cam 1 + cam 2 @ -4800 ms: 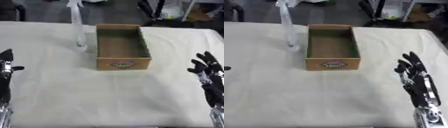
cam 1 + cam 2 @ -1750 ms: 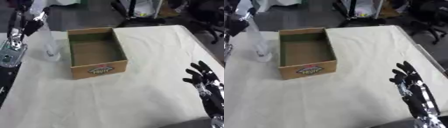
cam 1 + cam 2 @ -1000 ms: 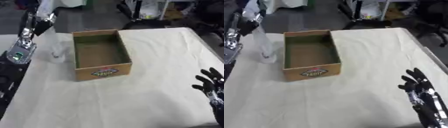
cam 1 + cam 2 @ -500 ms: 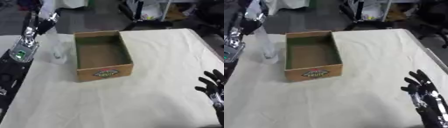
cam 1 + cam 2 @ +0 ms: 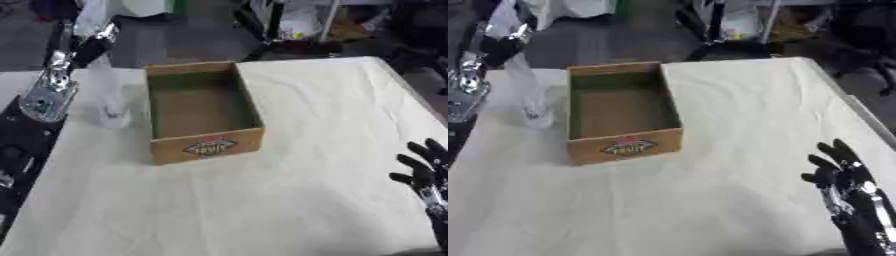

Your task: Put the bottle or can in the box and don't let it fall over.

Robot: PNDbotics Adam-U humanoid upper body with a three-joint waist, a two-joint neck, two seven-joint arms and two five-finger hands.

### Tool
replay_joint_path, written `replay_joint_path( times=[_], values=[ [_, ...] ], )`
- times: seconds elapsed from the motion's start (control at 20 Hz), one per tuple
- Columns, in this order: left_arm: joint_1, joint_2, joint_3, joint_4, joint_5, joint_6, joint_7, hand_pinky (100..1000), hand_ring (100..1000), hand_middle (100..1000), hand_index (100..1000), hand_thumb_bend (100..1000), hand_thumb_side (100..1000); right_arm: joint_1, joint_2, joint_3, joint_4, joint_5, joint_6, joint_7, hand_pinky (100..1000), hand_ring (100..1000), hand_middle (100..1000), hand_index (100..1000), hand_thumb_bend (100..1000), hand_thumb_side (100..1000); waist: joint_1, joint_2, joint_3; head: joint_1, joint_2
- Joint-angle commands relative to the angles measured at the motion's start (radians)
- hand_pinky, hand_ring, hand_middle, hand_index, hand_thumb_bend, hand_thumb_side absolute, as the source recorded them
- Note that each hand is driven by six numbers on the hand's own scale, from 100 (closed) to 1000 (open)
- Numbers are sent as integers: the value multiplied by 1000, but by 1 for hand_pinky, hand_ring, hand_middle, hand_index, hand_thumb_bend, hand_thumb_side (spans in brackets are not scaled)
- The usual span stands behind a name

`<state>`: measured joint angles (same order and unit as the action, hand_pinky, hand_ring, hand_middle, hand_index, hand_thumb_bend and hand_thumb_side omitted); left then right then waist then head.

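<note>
Clear plastic bottle [image 5: 528, 92] stands upright on the bench [image 5: 289, 185], which is covered in a cream cloth, and sits just outside the left wall of the open cardboard box [image 5: 202, 112]; bottle not inside the box. Box: brown, rectangular, open top, nothing visible inside, a printed label on its near end wall. Left arm comes in along the left edge and reaches to the far left; left hand [image 5: 87, 47] is at the upper part of the bottle, with the bottle body directly below the fingers [image 5: 502, 49]. Left hand is dark and blurred against the background: cannot tell whether its open fingers are merely touching the bottle or just apart from it. Box lies to the right of those fingers, its left wall just beside the bottle's base. Right hand [image 5: 843, 182] at the lower right corner, palm low, its fingers spread apart and pointing up toward the far side, holding nothing and touching nothing but hanging over the bench edge area. Box is well apart from the right hand, up and to the left of its fingertips. Bottle is on the far side of the box from that hand.
</note>
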<state>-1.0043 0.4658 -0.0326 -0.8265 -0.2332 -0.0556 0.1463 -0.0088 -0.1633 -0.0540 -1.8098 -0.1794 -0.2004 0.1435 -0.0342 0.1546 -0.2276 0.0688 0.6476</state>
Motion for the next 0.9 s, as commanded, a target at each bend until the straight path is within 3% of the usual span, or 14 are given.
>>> replay_joint_path(
  times=[0.05,0.35,0.6,0.9],
  values=[
    [-28,22,4,-10,-7,-1,-6,559,931,822,836,280,525,-7,-21,0,-15,-1,-2,2,744,891,913,1000,202,425,1,-16,-3,-2,-16],
    [-29,19,5,-7,-3,3,-4,504,883,773,779,100,374,-7,-20,0,-15,0,-2,2,744,892,913,1000,200,424,1,-17,-5,-2,-18],
    [-29,18,8,-8,22,-1,4,423,790,644,677,100,284,-6,-19,0,-14,1,-2,1,743,892,913,1000,200,425,0,-17,-7,-3,-18],
    [-24,12,5,-21,70,-25,23,286,590,425,504,100,360,-5,-17,0,-14,0,-1,1,743,892,913,1000,198,425,0,-17,-8,-3,-17]
  ],
)
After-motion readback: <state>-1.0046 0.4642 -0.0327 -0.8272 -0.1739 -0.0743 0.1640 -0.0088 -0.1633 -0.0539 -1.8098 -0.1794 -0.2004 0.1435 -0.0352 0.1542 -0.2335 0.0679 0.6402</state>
